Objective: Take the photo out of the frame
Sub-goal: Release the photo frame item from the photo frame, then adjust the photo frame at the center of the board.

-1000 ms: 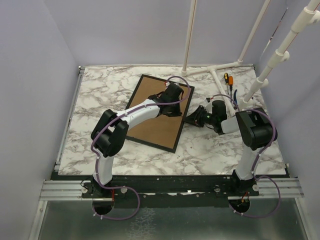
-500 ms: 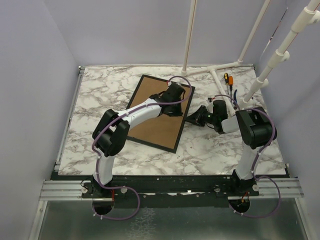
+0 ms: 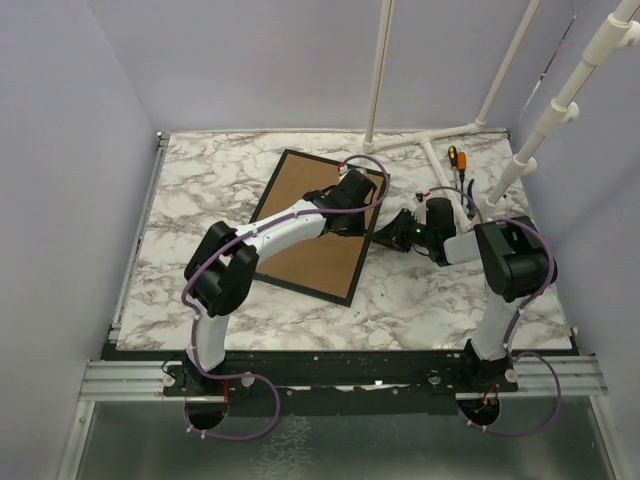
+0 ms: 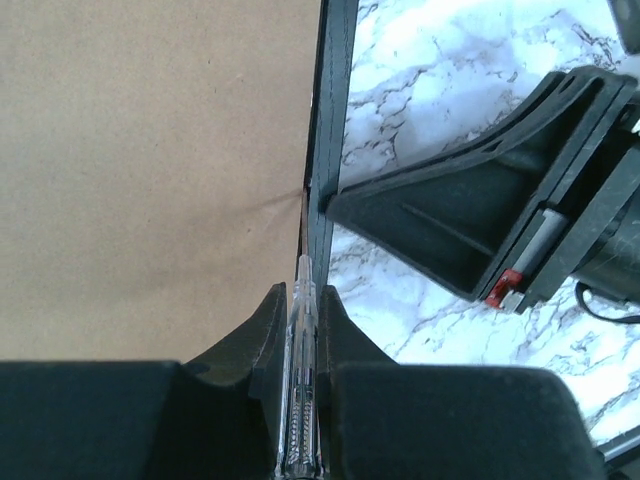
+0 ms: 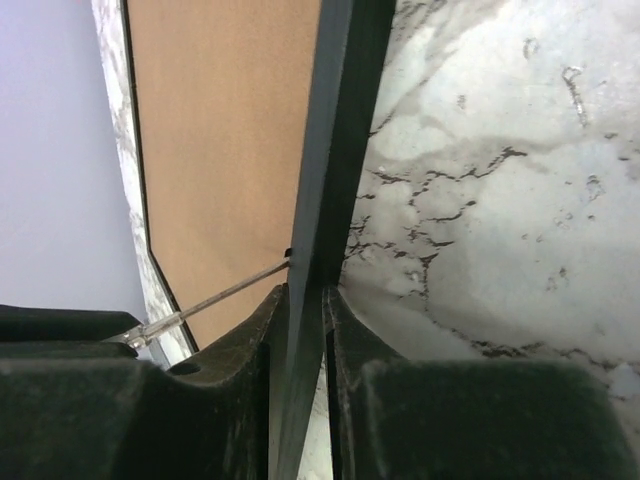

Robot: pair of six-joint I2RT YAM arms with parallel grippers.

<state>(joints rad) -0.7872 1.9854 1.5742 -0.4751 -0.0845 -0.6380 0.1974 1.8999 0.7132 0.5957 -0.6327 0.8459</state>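
Both arms are wearing the same livery. The left arm [image 3: 285, 225] is showing white shells on its long links and bulky black housings at the joints. The right arm [image 3: 490, 322] is matching it, with a white lower link and a black block above. Thin purple cables [image 3: 240, 437] are running along each arm and looping out by the black bases [image 3: 205, 382]. The left gripper [image 4: 300, 295] and right gripper [image 5: 305, 292] are showing matte black, wedge-shaped fingers [image 4: 262, 335]. The right gripper's body is carrying a small red tab [image 4: 503, 288] beside a white strip [image 4: 540, 235].
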